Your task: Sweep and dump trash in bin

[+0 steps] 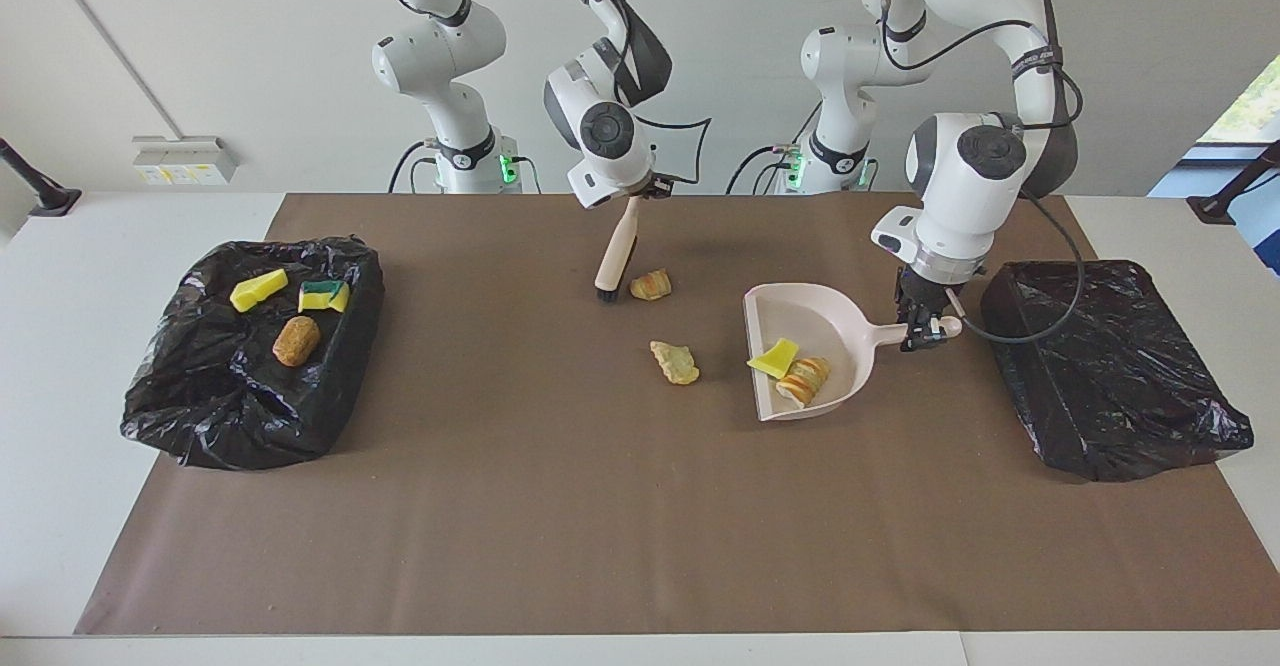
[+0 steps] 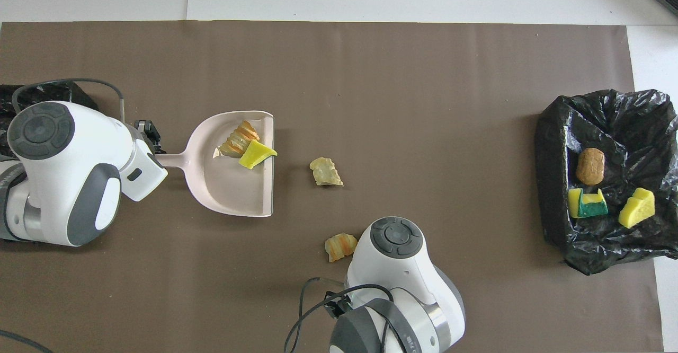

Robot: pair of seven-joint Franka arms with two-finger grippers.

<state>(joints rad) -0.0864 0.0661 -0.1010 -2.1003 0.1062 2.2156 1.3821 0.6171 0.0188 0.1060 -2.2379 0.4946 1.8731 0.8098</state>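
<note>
Left hand (image 1: 920, 331) holds dustpan (image 1: 812, 348) carrying trash (image 1: 790, 370).

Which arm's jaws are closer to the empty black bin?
Left. The left gripper holds the dustpan handle right beside that bin; the right gripper holds the brush mid-table.

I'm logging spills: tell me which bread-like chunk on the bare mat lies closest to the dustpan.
The pale greenish-tan chunk, lying just off the pink dustpan's open lip. The orange-striped chunk lies nearer the robots, beside the brush.
</note>
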